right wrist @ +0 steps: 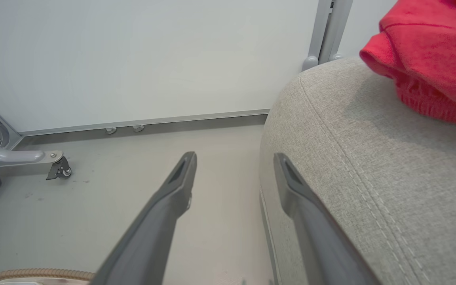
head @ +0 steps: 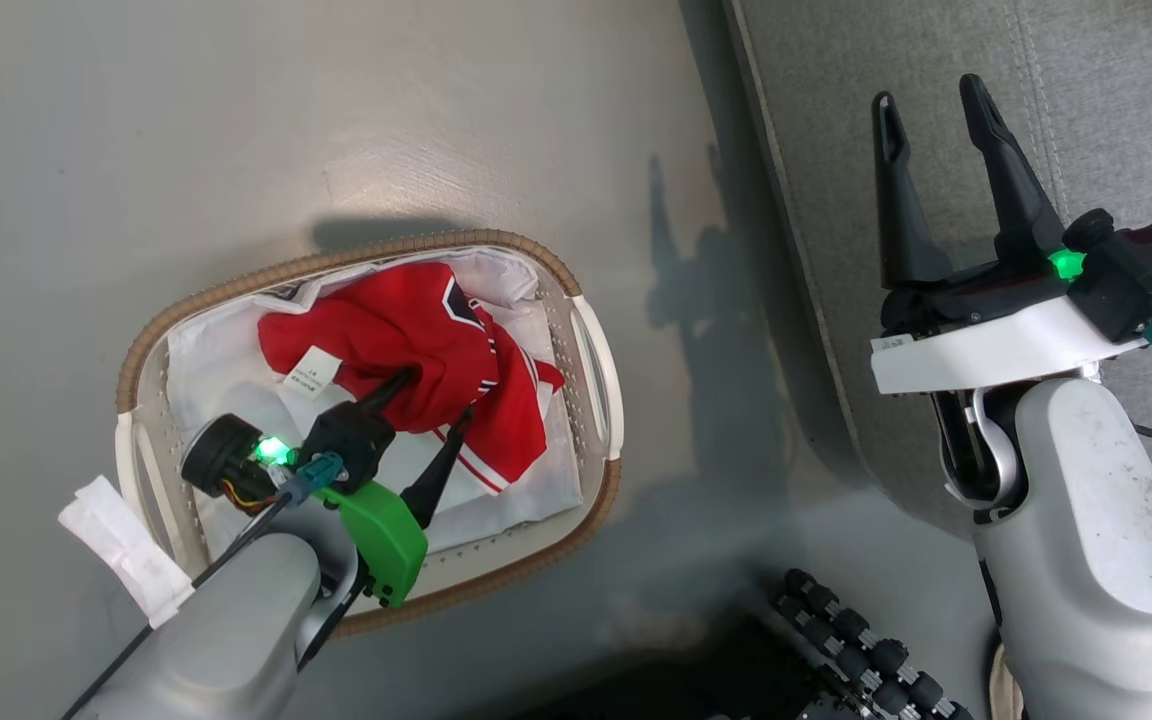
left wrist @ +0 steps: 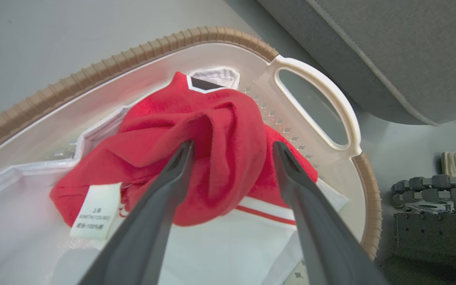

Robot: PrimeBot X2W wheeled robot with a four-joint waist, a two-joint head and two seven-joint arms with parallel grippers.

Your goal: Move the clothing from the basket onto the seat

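Observation:
The white basket (head: 356, 255) with its brown rim stands on the floor, left of the grey seat (head: 1086, 80). A red jersey (head: 406, 325) with a white tag lies bunched inside it on the white liner sheet (head: 496, 500). My left gripper (head: 439, 395) reaches down into the basket, open. In the left wrist view its fingers (left wrist: 172, 178) straddle a raised fold of the jersey (left wrist: 220, 158), inside the basket (left wrist: 212, 33). My right gripper (head: 928, 95) hovers open over the seat's left edge, holding nothing. The right wrist view shows that gripper (right wrist: 234, 157) beside the seat (right wrist: 350, 158), where another red jersey (right wrist: 430, 59) lies.
The robot's dark base with roller wheels (head: 866, 650) sits on the floor between basket and seat. A grey frame leg with a castor (right wrist: 57, 168) stands near the white wall. The grey floor runs around the basket, whose rim (right wrist: 34, 274) shows low in the right wrist view.

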